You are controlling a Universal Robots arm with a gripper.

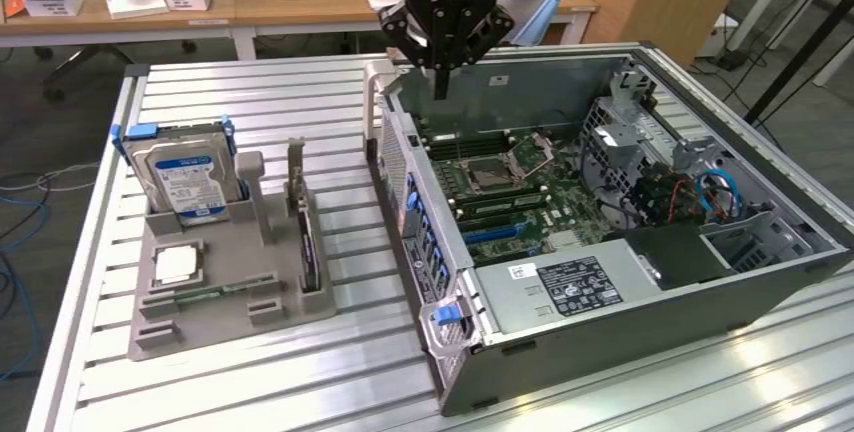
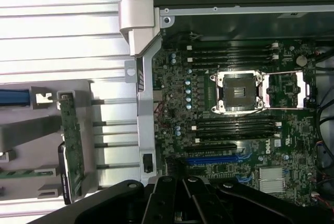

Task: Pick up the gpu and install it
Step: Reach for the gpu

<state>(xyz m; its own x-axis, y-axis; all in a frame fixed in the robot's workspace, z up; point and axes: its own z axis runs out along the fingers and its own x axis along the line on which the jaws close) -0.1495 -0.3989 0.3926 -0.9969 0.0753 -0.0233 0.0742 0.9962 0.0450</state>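
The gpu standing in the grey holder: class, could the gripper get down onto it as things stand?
Probably yes: the gpu stands on edge with its top edge uncovered, and the gripper, shut, hangs over the case wall nearby, nothing between them.

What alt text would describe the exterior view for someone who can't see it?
A robot arm's black gripper, shut and empty, hangs over an open grey computer case lying on a slatted metal table. To the exterior view's left, the thin black gpu card stands on edge in a grey holder.
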